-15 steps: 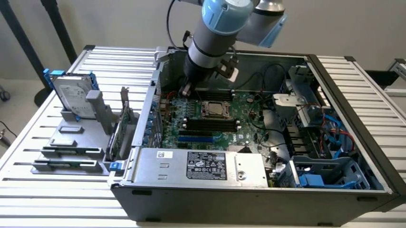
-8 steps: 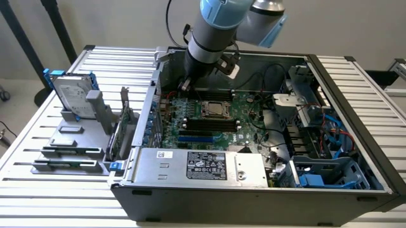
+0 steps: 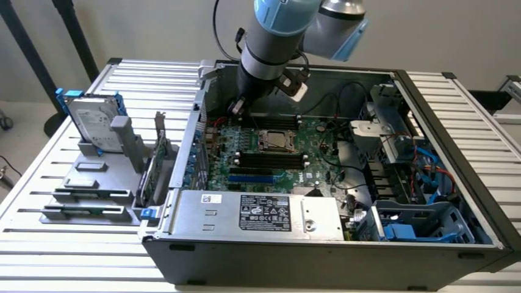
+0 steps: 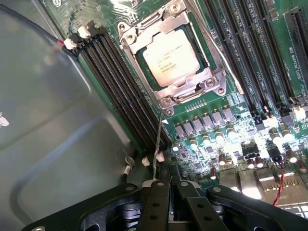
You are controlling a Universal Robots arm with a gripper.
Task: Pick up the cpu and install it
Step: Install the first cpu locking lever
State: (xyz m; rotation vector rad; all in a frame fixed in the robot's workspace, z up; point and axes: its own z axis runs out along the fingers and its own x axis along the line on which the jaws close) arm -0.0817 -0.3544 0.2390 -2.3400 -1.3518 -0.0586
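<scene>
Over on the exterior view's left, the hard drive (image 3: 88, 119) stands upright in its grey holder, well apart from the action, and its label is too fine to read.

Moving across, the arm (image 3: 273, 43) reaches down into the open case (image 3: 326, 259). The gripper (image 4: 169, 188) is fully closed, with nothing I can confirm between its fingers. A thin metal rod (image 4: 158, 139) runs from a corner of the socket frame (image 4: 190, 89) toward those fingers. Whether it's pinched, I cannot tell.

And there's the cpu (image 4: 171, 57), lying flat inside that frame on the motherboard. A few lines of dark print cross its silver top, none of them legible.

Now the worry. If that rod is the latch and it slips, I'd judge it could snap back against the frame or jolt the chip off its seat. The gripper also hangs close to the long black memory slots (image 4: 120, 82) beside the socket, so a sideways drift could clip them. Any push down on a chip sitting slightly askew risks bent contacts.

At the front of the case, the power supply label (image 3: 265, 212) shows small marks and text, all unreadable. Further toward the exterior view's right, the blue drive cage (image 3: 407, 232) carries no writing I can make out.
</scene>
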